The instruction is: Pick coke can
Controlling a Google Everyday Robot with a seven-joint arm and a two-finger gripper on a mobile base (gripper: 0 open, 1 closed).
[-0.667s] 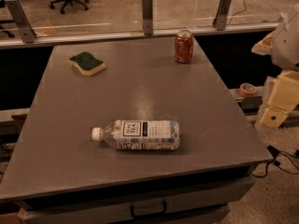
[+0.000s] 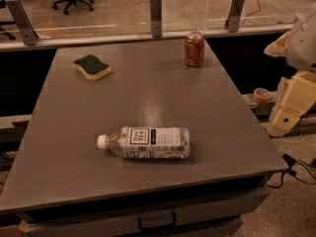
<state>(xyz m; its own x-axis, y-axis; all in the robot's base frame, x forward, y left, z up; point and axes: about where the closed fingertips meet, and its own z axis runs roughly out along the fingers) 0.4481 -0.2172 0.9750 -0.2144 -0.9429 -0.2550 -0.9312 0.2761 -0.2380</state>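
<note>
The coke can [image 2: 194,49] is a small red-orange can with a silver top. It stands upright at the far right of the grey table [image 2: 148,93], near the back edge. My gripper [image 2: 290,105] is the cream-coloured piece off the table's right side, well to the right of the can and nearer the camera, touching nothing.
A clear plastic bottle [image 2: 145,142] with a white cap lies on its side at the front middle. A green and yellow sponge [image 2: 92,66] lies at the back left. A glass barrier with metal posts [image 2: 156,14] runs behind the table. A tape roll [image 2: 261,94] sits on a ledge at the right.
</note>
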